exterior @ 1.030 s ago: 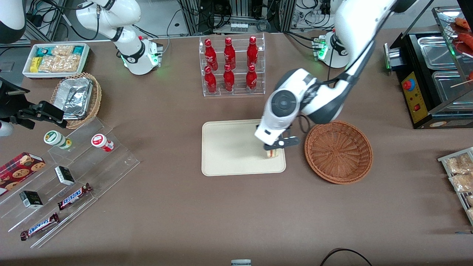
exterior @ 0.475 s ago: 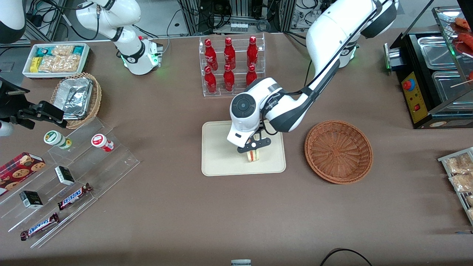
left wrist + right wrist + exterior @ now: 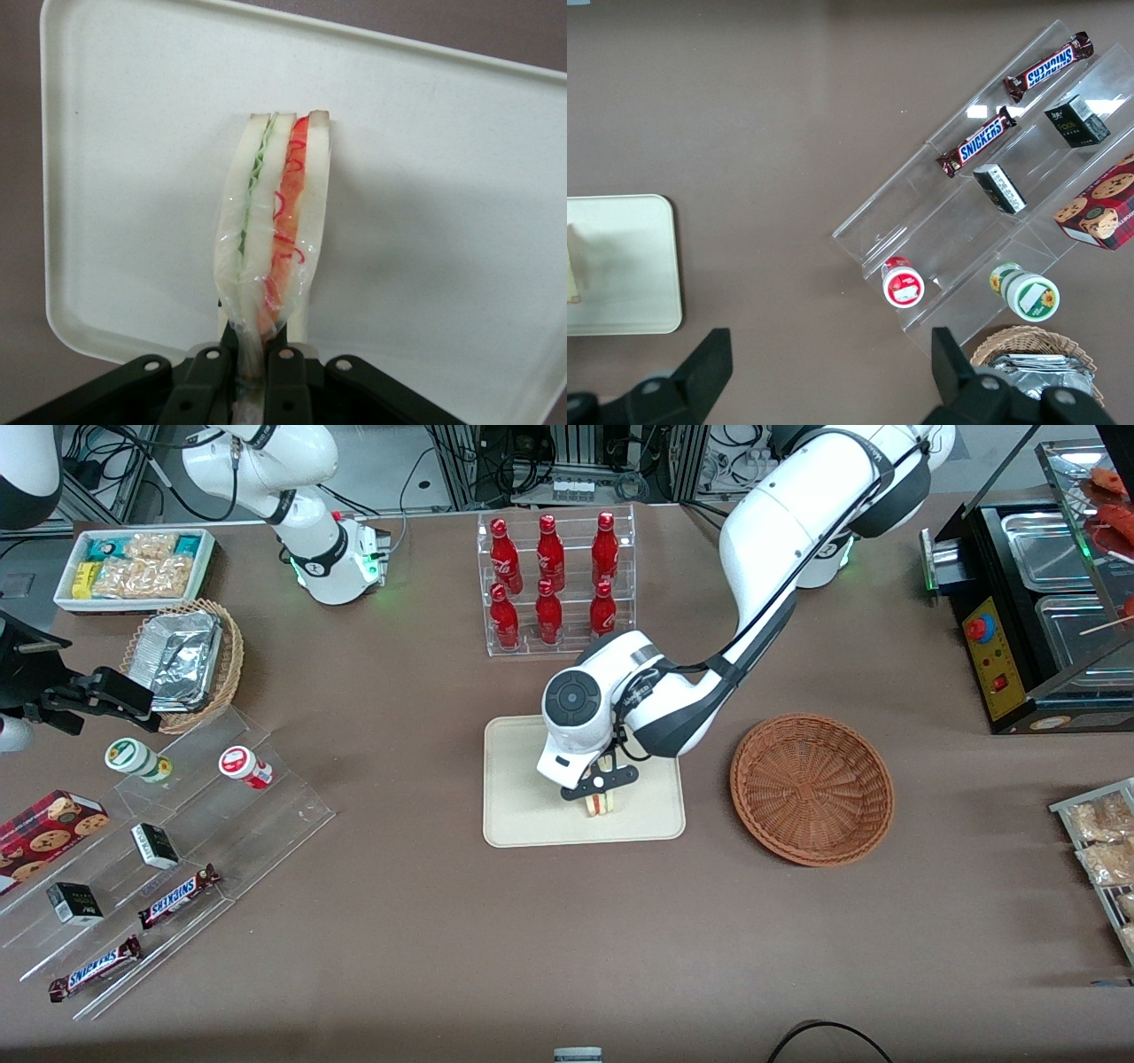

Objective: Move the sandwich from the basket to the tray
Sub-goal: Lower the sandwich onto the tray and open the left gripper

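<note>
The sandwich (image 3: 601,804), a plastic-wrapped wedge of white bread with green and red filling (image 3: 273,221), hangs over the cream-beige tray (image 3: 523,788). My gripper (image 3: 600,786) is shut on the sandwich, its black fingers (image 3: 288,381) pinching the wrapped end. In the left wrist view the tray (image 3: 133,177) lies close under the sandwich; I cannot tell whether they touch. The reddish-brown wicker basket (image 3: 811,788) sits beside the tray toward the working arm's end, with nothing in it.
A clear rack of red bottles (image 3: 554,584) stands farther from the front camera than the tray. A stepped acrylic shelf with snack bars and cups (image 3: 168,850) lies toward the parked arm's end, near a tan basket of foil trays (image 3: 184,660).
My gripper has carried the sandwich from the tray edge nearest the basket toward the tray's middle. The arm has swung the same way.
</note>
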Available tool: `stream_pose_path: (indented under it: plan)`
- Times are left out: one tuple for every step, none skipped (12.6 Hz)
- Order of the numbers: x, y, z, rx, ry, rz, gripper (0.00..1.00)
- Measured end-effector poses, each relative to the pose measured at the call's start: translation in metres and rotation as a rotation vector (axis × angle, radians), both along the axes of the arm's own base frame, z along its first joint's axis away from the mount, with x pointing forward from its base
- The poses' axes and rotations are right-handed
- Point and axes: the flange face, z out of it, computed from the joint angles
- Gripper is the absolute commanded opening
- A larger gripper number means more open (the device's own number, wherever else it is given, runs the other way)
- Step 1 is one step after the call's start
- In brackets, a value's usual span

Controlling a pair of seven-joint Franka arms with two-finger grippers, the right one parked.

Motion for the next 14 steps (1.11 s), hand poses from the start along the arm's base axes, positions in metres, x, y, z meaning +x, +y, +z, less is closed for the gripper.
stream_pose_path:
  plan:
    - [0.000,0.000,-0.004,0.001,0.003,0.000,1.00]
    - [0.000,-0.001,-0.007,-0.001,0.005,0.001,1.00]
    - [0.000,-0.001,-0.008,-0.001,0.005,0.000,1.00]
    - [0.000,-0.001,-0.008,-0.002,0.004,0.000,1.00]
    - [0.001,-0.002,-0.006,-0.004,0.002,0.001,1.00]
    - [0.003,-0.002,-0.003,-0.009,-0.004,0.003,1.00]
    - [0.005,-0.003,0.004,-0.014,-0.014,0.004,1.00]
    - [0.008,-0.004,0.015,-0.016,-0.029,0.002,1.00]
    - [0.010,-0.003,0.030,-0.014,-0.041,0.002,1.00]
    - [0.011,-0.001,0.048,-0.010,-0.053,0.004,1.00]
    - [0.012,0.003,0.069,-0.005,-0.067,0.008,1.00]
    - [0.012,0.009,0.091,0.009,-0.076,0.011,1.00]
    - [0.009,0.015,0.110,0.030,-0.074,0.014,1.00]
    - [0.005,0.022,0.128,0.053,-0.067,0.022,1.00]
